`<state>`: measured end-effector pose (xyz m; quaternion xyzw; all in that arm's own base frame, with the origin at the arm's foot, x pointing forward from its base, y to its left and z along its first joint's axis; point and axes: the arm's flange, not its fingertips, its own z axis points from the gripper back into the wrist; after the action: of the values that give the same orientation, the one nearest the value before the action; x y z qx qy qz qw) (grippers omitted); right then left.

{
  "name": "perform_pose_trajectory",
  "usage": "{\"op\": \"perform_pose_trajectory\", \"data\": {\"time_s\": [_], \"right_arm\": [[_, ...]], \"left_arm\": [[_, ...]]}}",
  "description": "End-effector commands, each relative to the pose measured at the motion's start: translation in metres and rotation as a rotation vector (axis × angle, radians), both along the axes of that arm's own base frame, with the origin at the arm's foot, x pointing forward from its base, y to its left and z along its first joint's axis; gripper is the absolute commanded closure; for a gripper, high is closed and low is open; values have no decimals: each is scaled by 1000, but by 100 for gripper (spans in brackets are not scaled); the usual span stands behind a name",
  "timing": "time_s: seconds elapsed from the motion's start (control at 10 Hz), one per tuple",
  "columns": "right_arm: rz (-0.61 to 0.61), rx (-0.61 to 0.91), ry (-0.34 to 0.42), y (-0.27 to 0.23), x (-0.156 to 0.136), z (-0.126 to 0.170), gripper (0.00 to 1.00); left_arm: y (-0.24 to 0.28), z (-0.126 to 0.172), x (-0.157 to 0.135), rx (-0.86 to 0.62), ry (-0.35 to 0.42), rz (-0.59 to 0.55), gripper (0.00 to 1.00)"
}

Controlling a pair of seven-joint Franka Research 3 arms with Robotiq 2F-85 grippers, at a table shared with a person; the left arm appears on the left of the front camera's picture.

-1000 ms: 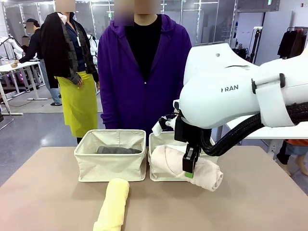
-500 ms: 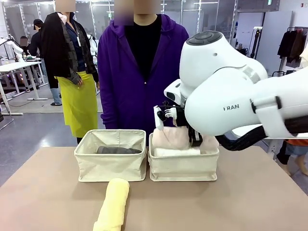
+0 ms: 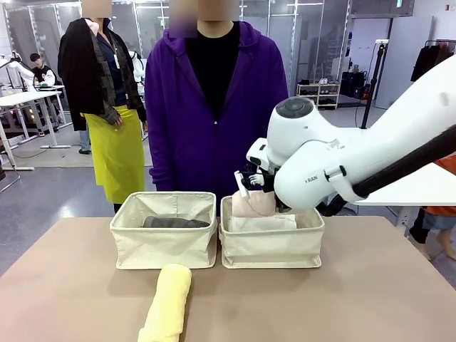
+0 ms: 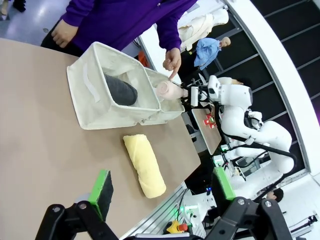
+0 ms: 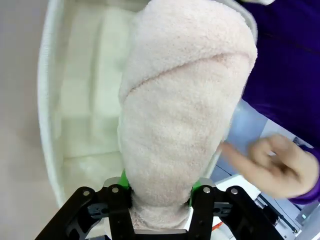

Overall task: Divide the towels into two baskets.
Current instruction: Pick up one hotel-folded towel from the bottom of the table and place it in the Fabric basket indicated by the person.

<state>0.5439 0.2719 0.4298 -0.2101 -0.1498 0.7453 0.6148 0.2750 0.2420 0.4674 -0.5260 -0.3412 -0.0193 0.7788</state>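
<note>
Tan tabletop [image 3: 71, 285], bright workshop, a person in purple [image 3: 214, 107] at the far edge. My right gripper [image 5: 160, 187] clamps the cream-beige towel [image 3: 253, 204] over the right basket [image 3: 271, 251], seemingly above a white towel [image 3: 262, 224]. The dark grey towel [image 3: 174, 222] lies in the left basket [image 3: 162, 251], the yellow towel [image 3: 167, 303] at the near edge. My left gripper [image 4: 162, 187] gapes empty.

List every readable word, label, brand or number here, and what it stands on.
"RAN": on the right arm's white casing, front view; whatever comes before those letters is unclear.
Green sign high on the far wall: too small to read.
Nothing else is readable.
</note>
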Motion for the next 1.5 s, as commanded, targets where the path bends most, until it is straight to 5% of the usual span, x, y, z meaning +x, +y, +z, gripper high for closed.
{"op": "perform_pose_trajectory", "data": {"time_s": [0.0,0.2,0.5,0.6,0.8,0.9,1.4], "right_arm": [[21,4,9,3,5,5,58],[8,-2,35,1,11,-6,58],[14,19,52,0,10,-5,5],[9,21,54,0,11,-6,0],[5,50,54,-1,8,-3,0],[1,46,51,-4,5,0,17],[-17,27,36,3,9,-12,17]], "left_arm": [[1,4,-3,-14,-3,-3,0],[1,4,-3,-14,-3,-3,0],[1,4,-3,-14,-3,-3,0],[1,4,-3,-14,-3,-3,0],[1,4,-3,-14,-3,-3,0],[1,4,-3,-14,-3,-3,0],[1,4,-3,-14,-3,-3,0]]}}
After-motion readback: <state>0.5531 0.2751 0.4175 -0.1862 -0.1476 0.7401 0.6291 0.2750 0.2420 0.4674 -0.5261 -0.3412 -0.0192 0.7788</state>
